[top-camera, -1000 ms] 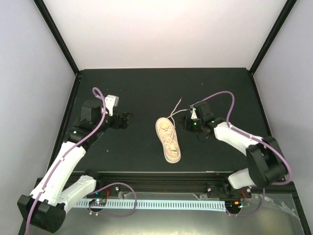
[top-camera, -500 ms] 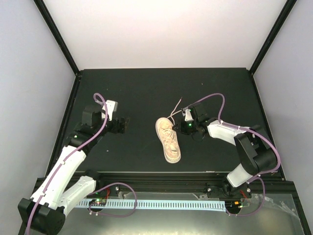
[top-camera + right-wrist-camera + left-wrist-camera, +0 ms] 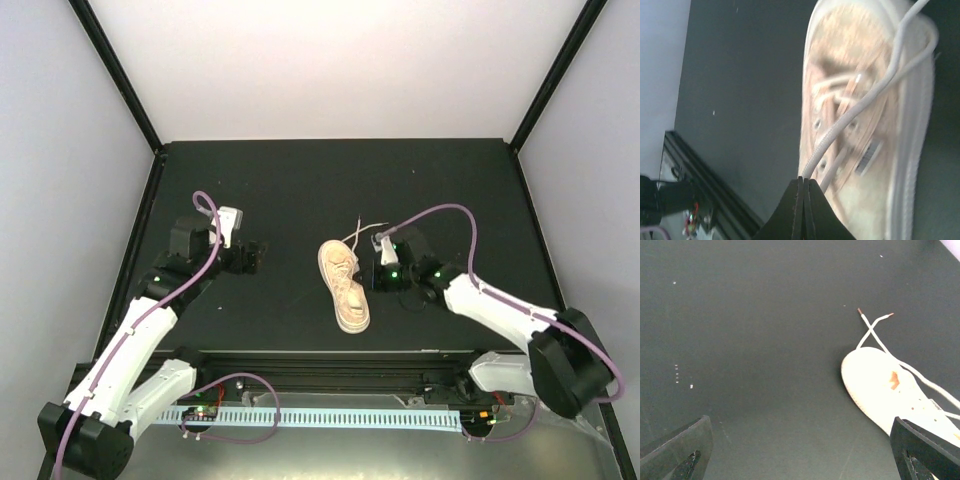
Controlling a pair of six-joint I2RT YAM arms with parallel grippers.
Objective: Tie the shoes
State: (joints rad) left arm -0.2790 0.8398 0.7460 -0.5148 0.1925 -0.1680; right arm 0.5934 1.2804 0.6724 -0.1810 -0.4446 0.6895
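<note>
The beige-pink shoe lies mid-table with its toe away from the arms and its off-white laces trailing past the far end. My right gripper is just right of the shoe's far end and shut on one lace. In the right wrist view that lace runs from the eyelets of the shoe straight into the closed tips of the right gripper. My left gripper stands open over bare mat left of the shoe. Its view shows the shoe and two crossed lace ends ahead, with the left gripper holding nothing.
The black mat is bounded by a raised black frame and white walls. An aluminium rail runs along the near edge by the arm bases, and purple cables loop off both arms.
My right gripper has closed on a lace and swung nearer the shoe; the lace ends have drawn in toward the shoe. The left gripper edged slightly toward the near edge and stays open.
</note>
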